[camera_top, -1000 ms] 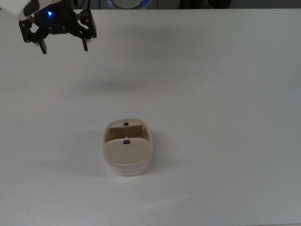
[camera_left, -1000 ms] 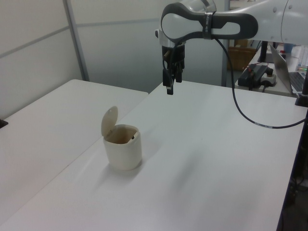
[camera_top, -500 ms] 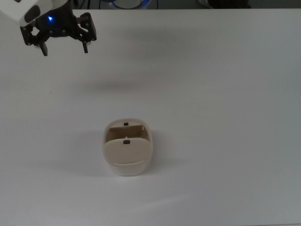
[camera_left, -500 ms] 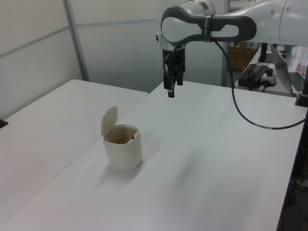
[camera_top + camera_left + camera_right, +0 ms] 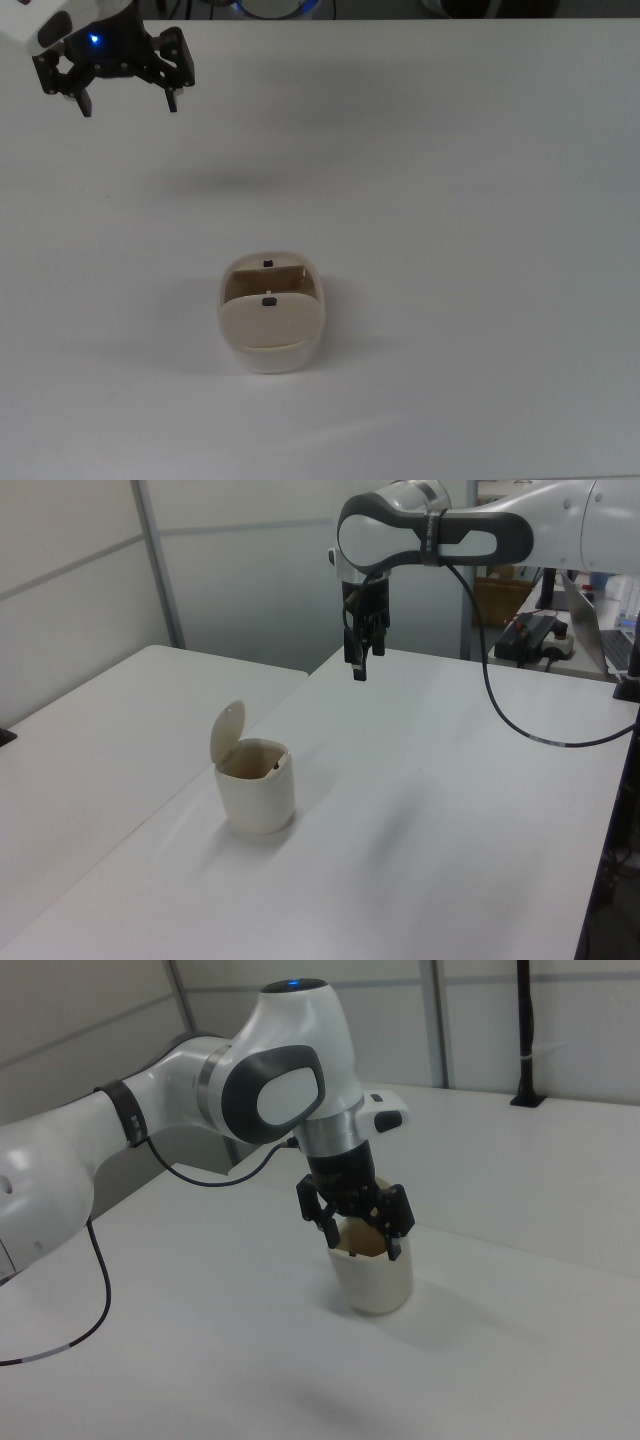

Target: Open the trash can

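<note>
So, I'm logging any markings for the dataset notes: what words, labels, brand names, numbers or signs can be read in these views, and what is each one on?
None: no readable text in any view.
The trash can and its raised lid are plain, bearing only small dark buttons.
The arm and the gripper show no lettering, just a blue light.
The table is unmarked.
The clutter behind the table in the left view cannot be read.

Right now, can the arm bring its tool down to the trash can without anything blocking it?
Probably yes. The tool hangs open, high above the bare table, well away from the trash can, whose lid already stands up. Nothing lies between them.
</note>
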Robot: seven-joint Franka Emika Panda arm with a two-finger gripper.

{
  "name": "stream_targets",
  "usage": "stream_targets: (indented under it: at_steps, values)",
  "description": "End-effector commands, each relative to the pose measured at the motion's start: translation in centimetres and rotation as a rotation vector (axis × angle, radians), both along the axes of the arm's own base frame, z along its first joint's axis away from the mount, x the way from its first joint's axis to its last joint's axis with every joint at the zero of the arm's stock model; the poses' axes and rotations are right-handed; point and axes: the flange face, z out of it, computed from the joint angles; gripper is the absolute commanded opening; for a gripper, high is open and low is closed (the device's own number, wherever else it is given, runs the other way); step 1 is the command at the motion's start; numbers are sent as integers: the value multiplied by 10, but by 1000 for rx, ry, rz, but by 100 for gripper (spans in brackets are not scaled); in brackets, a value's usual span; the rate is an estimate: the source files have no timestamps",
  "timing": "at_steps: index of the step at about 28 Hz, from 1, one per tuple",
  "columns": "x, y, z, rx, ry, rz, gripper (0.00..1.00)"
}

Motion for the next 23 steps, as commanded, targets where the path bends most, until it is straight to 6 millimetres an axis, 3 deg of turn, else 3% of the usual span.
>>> stream_targets:
  at_steps: [1,23]
  values:
    - [-4,-1,-2,-3,18,-14,100]
    - [-6,-10,-2,-1,20,-21,100]
